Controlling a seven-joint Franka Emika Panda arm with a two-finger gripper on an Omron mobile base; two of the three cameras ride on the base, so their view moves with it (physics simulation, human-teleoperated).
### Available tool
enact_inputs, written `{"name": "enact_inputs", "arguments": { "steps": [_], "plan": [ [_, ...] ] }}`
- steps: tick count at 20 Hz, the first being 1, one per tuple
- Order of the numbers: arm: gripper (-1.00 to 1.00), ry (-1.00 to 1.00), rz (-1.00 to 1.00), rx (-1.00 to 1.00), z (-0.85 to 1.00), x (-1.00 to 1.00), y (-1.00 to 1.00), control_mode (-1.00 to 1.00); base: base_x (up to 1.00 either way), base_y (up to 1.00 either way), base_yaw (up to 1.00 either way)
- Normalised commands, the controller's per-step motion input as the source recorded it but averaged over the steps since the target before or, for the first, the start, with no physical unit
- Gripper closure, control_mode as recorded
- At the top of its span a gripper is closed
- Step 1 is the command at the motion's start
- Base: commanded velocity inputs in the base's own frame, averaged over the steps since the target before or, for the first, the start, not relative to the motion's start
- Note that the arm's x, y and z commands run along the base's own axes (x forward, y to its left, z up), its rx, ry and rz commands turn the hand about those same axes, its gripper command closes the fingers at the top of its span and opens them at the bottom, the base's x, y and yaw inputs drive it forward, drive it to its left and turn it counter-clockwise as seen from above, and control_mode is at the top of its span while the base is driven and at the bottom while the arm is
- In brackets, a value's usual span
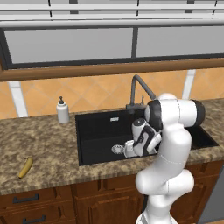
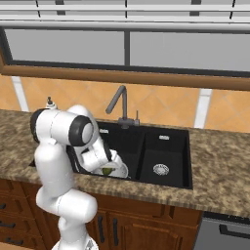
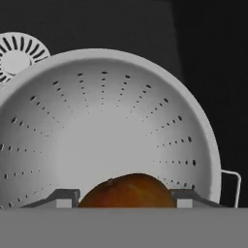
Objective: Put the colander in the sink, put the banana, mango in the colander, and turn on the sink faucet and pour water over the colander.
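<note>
Black sink [image 1: 94, 131] holds the colander [image 3: 109, 131], directly below the gripper [image 3: 127, 196]. Its jaws stand wide around the mango [image 3: 127, 191], seemingly gripping it.

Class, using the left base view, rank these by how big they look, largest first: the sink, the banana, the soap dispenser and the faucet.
1. The sink, by far the largest.
2. The faucet.
3. The soap dispenser and the banana look about alike; the banana lies nearer the camera, so I leave them unranked.

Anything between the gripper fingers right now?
Yes: the mango sits between the fingertips over the colander, in the hand view.
</note>
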Motion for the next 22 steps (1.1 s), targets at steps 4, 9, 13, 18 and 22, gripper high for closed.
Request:
{"name": "enact_inputs", "arguments": {
  "steps": [4, 9, 13, 18, 22],
  "plan": [
    [1.00, 0.00, 0.00, 0.00, -0.32, 0.40, 0.00, -1.00, 0.00, 0.00, 0.00],
    [1.00, 0.05, 0.00, 0.00, -0.21, 0.49, 0.00, -1.00, 0.00, 0.00, 0.00],
    [1.00, 0.12, 0.00, 0.00, -0.04, 0.51, 0.00, -1.00, 0.00, 0.00, 0.00],
    [1.00, 0.29, 0.06, 0.00, 0.00, 0.62, -0.01, -1.00, 0.00, 0.00, 0.00],
    [1.00, 0.38, 0.14, 0.02, 0.00, 0.82, -0.04, -1.00, 0.00, 0.00, 0.00]
  ]
}}
